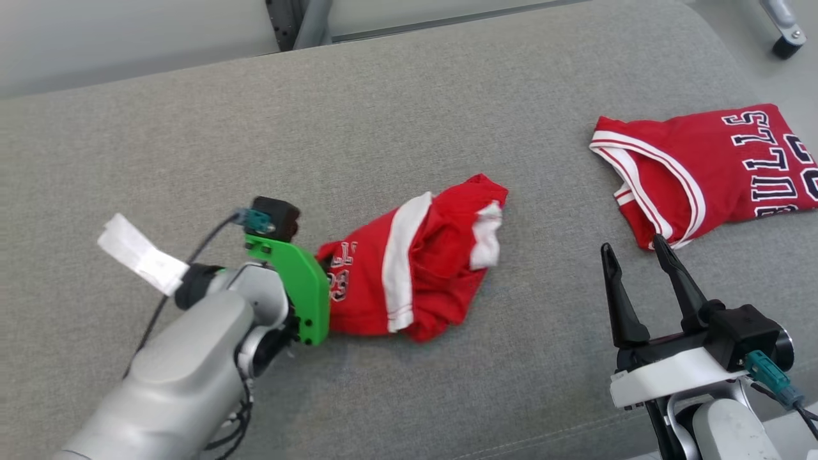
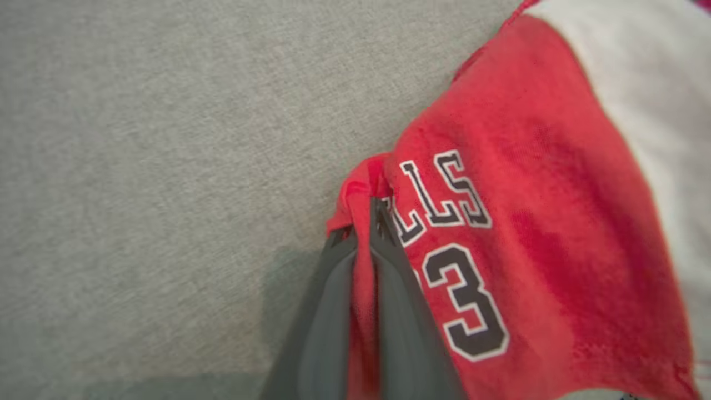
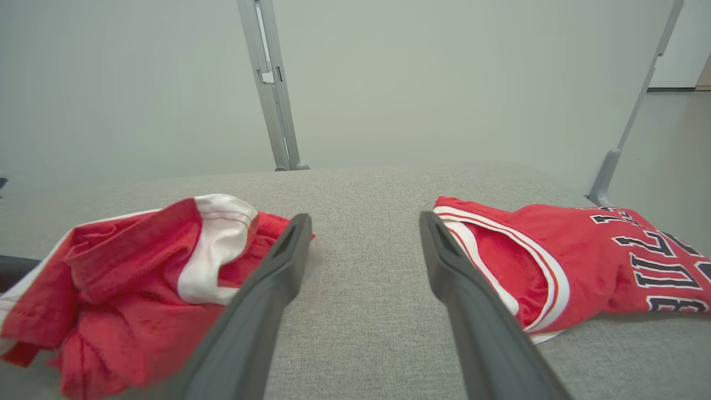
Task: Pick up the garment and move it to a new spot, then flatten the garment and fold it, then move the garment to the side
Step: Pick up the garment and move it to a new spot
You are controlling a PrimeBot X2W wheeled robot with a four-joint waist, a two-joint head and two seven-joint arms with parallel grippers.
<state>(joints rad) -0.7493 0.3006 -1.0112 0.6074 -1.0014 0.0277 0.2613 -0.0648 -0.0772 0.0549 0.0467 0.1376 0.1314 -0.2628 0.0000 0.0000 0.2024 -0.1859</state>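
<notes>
The garment is a crumpled red piece with a white stripe and dark "23" lettering, lying mid-cushion. My left gripper is at its left edge, mostly hidden behind a green mount. The left wrist view shows that gripper shut, with a fold of the garment pinched between the two fingers. My right gripper stands open at the lower right, nothing between its fingers. In the right wrist view the garment lies left of the open gripper.
A second red jersey with "BULLS" lettering lies folded at the right, just beyond my right fingertips, also right of them in the wrist view. Everything rests on a grey fabric cushion. A caster wheel stands at the far right.
</notes>
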